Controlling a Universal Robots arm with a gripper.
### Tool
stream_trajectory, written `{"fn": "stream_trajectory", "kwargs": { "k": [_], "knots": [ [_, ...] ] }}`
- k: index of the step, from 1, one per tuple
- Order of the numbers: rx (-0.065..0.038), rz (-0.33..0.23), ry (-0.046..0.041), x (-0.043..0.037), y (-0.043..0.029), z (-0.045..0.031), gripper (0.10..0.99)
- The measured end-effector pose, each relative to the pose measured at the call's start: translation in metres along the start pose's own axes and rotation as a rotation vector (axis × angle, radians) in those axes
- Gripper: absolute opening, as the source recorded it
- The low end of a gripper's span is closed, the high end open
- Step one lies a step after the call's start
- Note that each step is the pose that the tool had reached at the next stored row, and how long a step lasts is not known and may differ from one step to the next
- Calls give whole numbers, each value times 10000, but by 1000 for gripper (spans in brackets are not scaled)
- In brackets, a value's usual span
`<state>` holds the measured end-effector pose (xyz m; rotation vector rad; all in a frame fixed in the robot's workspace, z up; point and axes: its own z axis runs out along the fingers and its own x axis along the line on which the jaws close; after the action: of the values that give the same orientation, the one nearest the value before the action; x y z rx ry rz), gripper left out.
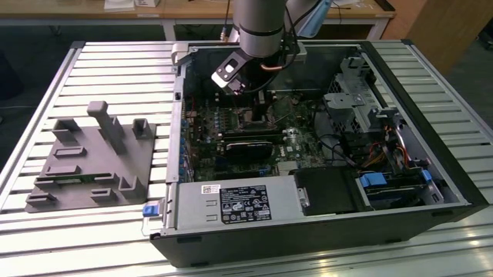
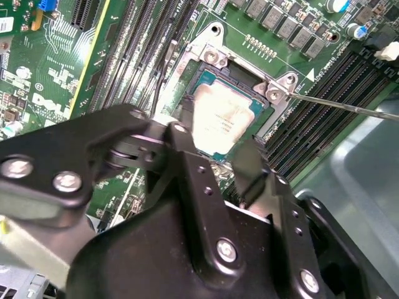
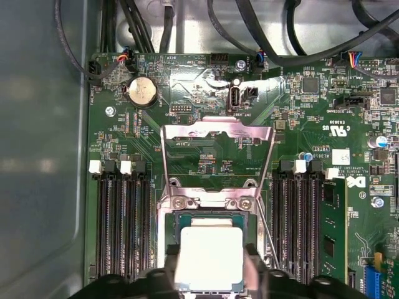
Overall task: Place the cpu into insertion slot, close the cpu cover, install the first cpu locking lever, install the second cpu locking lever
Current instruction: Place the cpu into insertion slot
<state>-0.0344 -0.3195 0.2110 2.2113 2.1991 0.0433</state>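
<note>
I have the desk [image 1: 115, 63] with the open computer case [image 1: 308, 242] lying across its middle, and a grey fixture plate [image 1: 92, 161] near the desk's edge at the exterior view's left. The arm [image 1: 258, 23] reaches down into the case toward the desk's far edge.

Inside is the green motherboard [image 3: 299, 118]. The cpu cover [image 3: 218, 129] is swung up and open, clear of the insertion slot [image 3: 206, 200]. One thin locking lever [image 2: 349, 107] stands free beside the slot.

I judge the first step is in hand, placing the chip. The cpu [image 2: 225, 115] lies within the slot's metal rim, and the pincer [image 3: 211, 265] is still mostly open around it, a finger [image 3: 169, 265] beside each of two opposite edges. Whatever follows calls for the chip to sit flat and square, with the cover and levers undone.

The pincer's body hides the slot's near half, so the chip may be seated or just above the contacts; I cannot say which. The second lever is hard to pick out.
</note>
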Motion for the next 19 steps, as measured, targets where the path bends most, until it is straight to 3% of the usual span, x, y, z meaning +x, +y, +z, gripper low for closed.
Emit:
{"fn": "stream_trajectory", "kwargs": {
  "k": [2, 3, 8, 10, 12, 19],
  "knots": [
    [-1, 0, 1, 0, 0, -1, 412],
    [0, 0, 1, 0, 0, -2, 412],
    [0, 0, 0, 0, 0, -5, 176],
    [-1, 0, 2, 0, 0, -6, 176],
    [0, 0, 1, 0, 0, -8, 106],
    [-1, 0, 1, 0, 1, -17, 106]
  ]
}}
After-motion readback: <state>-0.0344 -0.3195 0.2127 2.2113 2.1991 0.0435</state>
